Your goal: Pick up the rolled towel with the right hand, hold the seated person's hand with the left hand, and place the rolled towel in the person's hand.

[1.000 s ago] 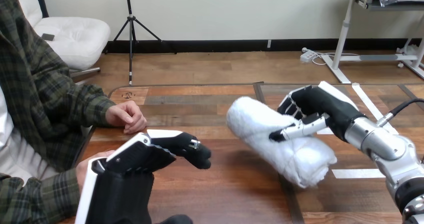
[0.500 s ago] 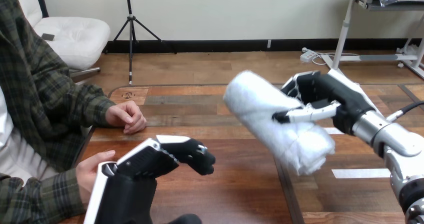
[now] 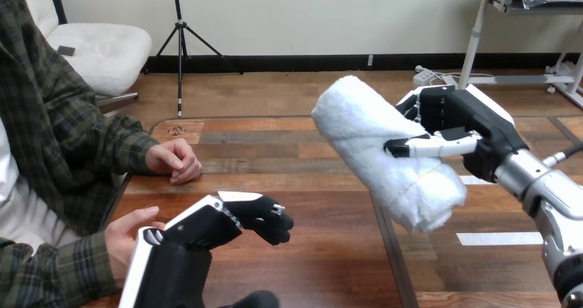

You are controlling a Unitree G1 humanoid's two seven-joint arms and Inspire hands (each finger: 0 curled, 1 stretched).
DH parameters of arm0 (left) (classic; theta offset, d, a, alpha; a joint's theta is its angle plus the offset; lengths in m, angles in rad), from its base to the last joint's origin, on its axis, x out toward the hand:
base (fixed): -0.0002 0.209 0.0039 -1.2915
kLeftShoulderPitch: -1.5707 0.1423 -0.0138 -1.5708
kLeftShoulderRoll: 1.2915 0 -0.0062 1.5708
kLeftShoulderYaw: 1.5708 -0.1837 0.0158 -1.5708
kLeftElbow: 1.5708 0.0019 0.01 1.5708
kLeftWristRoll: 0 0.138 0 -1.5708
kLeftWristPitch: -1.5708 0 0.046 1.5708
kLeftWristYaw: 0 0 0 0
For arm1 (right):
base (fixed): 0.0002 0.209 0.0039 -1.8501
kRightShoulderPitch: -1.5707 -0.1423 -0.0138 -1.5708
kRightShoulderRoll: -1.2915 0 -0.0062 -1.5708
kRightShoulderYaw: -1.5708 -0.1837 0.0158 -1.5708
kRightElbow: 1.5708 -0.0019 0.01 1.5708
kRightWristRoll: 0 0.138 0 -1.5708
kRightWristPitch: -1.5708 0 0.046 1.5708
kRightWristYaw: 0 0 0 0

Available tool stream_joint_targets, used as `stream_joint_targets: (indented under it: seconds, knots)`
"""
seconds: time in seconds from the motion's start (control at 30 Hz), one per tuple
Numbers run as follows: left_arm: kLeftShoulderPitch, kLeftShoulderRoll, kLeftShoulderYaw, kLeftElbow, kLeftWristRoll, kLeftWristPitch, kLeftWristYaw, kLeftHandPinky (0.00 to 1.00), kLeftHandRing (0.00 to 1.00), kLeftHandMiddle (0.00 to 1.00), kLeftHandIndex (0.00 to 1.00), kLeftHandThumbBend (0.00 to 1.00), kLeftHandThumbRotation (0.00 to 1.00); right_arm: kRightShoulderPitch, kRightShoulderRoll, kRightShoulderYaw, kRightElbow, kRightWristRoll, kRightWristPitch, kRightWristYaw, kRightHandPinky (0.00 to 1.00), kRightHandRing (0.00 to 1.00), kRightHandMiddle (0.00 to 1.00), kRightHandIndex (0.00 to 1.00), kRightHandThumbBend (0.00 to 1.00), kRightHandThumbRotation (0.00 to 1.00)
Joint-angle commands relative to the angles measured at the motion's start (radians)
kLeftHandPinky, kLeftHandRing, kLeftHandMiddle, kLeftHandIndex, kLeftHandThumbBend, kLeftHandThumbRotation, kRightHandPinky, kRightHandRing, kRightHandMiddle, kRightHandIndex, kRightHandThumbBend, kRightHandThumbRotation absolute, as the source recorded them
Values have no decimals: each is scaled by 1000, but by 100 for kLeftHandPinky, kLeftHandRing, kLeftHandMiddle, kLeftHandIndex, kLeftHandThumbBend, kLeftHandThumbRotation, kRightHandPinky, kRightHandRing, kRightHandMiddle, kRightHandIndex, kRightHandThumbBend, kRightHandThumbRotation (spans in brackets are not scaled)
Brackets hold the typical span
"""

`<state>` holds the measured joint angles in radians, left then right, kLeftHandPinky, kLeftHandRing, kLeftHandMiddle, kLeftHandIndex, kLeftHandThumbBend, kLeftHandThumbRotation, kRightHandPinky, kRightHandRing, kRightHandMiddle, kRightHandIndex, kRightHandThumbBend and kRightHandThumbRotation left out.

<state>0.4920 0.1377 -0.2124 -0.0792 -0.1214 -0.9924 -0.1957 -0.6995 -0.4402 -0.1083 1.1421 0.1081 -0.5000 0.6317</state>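
My right hand (image 3: 467,126) is shut on the white rolled towel (image 3: 385,150), fingers behind it and thumb across its front. The towel hangs tilted in the air above the table's right half, its lower end nearest me. My left hand (image 3: 206,229) is low at the near left, its fingers curled with nothing in them. The person's hand (image 3: 127,234) at the view's lower left lies just left of my left hand, close beside its back; I cannot tell if they touch. The person's other hand (image 3: 173,160) rests loosely closed on the table further back.
The wooden table (image 3: 309,253) has a dark seam running down its middle and white tape marks (image 3: 498,238) at the right. The person sits at the left edge, forearms along that side.
My right hand has lifted the towel higher. My left hand has edged slightly right, and more of the person's near hand shows beside it.
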Motion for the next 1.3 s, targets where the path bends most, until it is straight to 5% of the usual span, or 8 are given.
stream_joint_targets:
  seconds: [0.0,0.13,0.3,0.43,0.6,0.7,0.97,1.27]
  knots:
    - [-37,-20,17,-6,20,23,9,50,54,59,61,88,57,-5,4,-51,-56,54,-10,27,28,32,39,42,84,0]
    - [-15,-12,47,-51,85,88,27,52,56,60,63,88,53,12,6,-60,-57,63,-21,28,29,32,39,43,84,0]
    - [-18,-10,75,-65,145,100,46,53,58,61,64,87,47,26,12,-73,-63,83,-22,40,29,32,39,43,85,0]
    - [-6,-17,151,-88,290,116,95,53,59,62,65,88,45,38,20,-91,-61,115,-14,74,29,32,39,44,86,0]
    - [14,-9,189,-136,374,166,125,56,62,65,67,94,43,54,24,-98,-68,122,-8,74,30,32,39,44,87,0]
    - [21,-27,264,-171,547,170,197,59,64,67,69,97,46,63,29,-104,-69,128,-9,69,29,32,38,44,89,0]
    - [79,8,330,-308,682,261,200,71,75,77,77,100,48,79,34,-114,-63,148,-17,104,30,32,39,44,89,0]
    - [132,34,388,-432,718,319,183,78,81,82,83,100,46,85,32,-122,-55,155,-12,129,30,33,39,44,90,0]
